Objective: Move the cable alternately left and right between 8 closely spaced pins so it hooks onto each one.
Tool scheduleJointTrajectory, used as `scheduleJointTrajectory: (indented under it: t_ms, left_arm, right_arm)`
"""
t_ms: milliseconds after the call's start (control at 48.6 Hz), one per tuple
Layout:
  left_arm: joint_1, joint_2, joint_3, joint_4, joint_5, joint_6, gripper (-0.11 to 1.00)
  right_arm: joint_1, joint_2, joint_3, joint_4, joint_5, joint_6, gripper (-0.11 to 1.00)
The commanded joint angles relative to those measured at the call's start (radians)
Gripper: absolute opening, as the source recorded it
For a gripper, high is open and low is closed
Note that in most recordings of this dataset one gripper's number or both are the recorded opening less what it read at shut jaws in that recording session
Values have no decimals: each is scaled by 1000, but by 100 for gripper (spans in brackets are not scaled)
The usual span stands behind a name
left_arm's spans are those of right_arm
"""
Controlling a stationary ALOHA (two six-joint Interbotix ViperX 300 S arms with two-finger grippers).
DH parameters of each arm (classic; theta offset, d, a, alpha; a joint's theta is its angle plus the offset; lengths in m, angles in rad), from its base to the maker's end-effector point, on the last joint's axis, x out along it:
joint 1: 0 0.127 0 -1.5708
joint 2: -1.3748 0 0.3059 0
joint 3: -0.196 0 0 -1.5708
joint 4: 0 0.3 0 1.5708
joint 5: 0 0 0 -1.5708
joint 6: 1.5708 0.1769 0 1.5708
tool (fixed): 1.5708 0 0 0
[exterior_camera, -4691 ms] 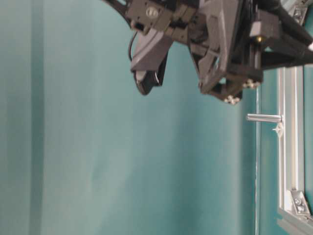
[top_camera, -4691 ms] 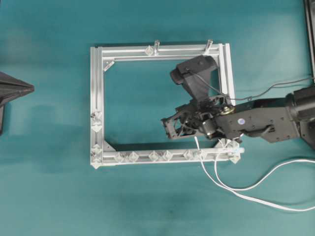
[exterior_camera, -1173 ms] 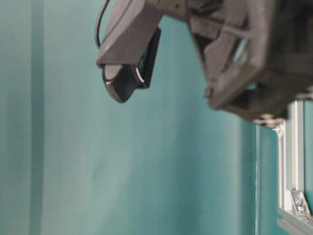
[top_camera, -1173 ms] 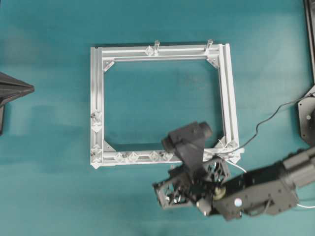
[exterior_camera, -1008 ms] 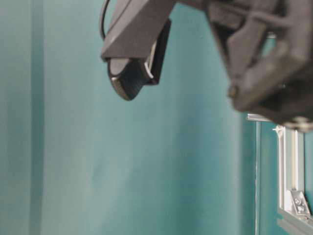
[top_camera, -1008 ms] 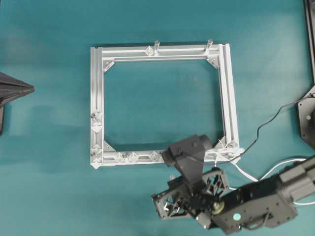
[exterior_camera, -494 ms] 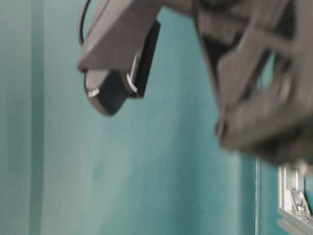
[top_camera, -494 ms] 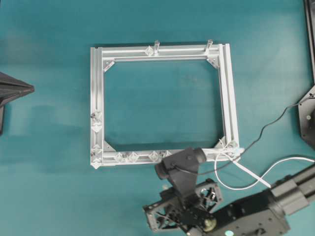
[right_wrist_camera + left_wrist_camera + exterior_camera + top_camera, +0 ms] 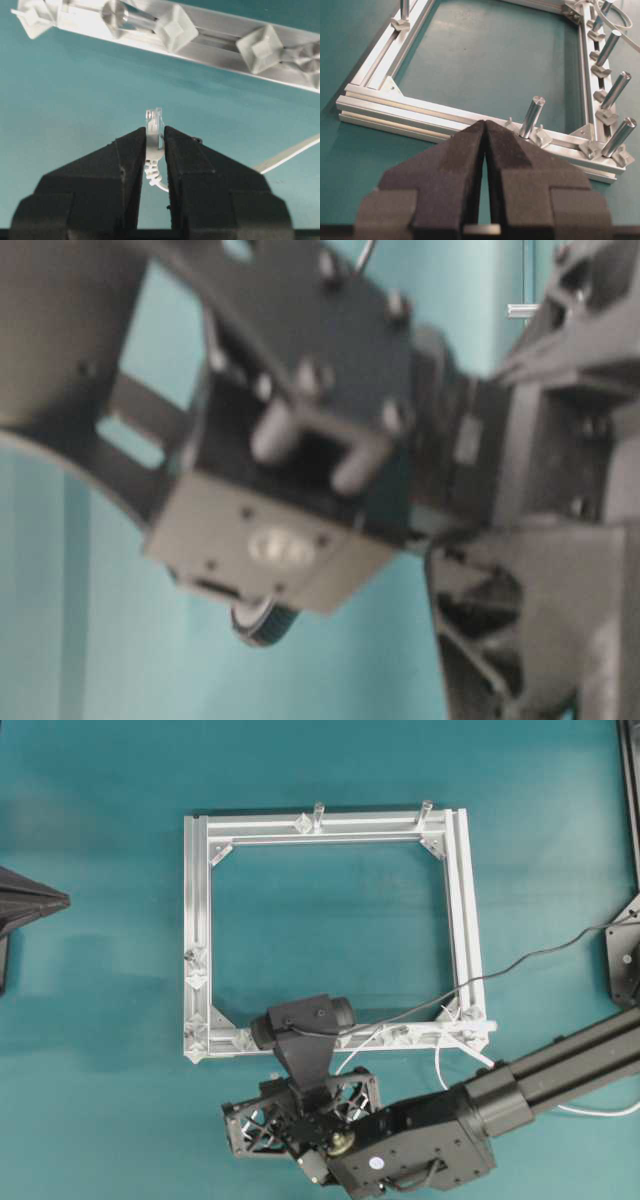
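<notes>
In the right wrist view my right gripper [image 9: 155, 131] is shut on the small pale plug of the white cable [image 9: 153, 150], which stands upright between the fingers. It hangs just in front of the aluminium rail, where diamond-shaped pins [image 9: 175, 30] sit in a row. From overhead the right gripper [image 9: 300, 1115] is in front of the frame's bottom rail, left of its middle. The cable [image 9: 437, 1065] trails from the rail's right end. The pins [image 9: 242, 1040] line the bottom rail, and the wrist camera hides some. My left gripper [image 9: 485, 124] is shut and empty, well to the frame's left.
The square aluminium frame [image 9: 197, 900] lies on teal cloth. Two taller posts [image 9: 318, 812] stand on its far rail. The right arm [image 9: 330, 440] fills the table-level view, blurred. A black wire [image 9: 520, 960] crosses the frame's right rail. The left arm's dark tip [image 9: 25, 905] sits at the left edge.
My right arm has swept left along the front of the frame with the cable's plug in its grip, drawing the cable along the bottom rail. The left gripper has not moved.
</notes>
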State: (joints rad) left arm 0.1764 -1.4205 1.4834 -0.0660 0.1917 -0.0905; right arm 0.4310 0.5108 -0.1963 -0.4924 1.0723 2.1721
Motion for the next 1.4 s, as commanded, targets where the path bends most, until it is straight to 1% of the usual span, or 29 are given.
scheduleJointTrajectory:
  t_ms: [0,165,453,700,844,1379]
  left_arm:
    - [-2,15,-29,2,-5,-5,0]
    - [-2,15,-29,2,-5,-5,0]
    - [-2,15,-28,2,-5,-5,0]
    - [-2,15,-28,2,-5,-5,0]
    - [-2,15,-29,2,-5,-5,0]
    - [-2,15,-29,2,-5,-5,0]
  right_arm:
    - [-5,-25,-32,-5,26,-2,15]
    - [-14,-25,-49,-5,81,-5,15]
    - [-44,-23,-49,-5,87,-15,15]
    - [-83,-23,-46,-5,92,-80,15]
    - [-100,-23,-46,-6,95,-106,15]
    - [-117,-23,-29,-5,101,-112,15]
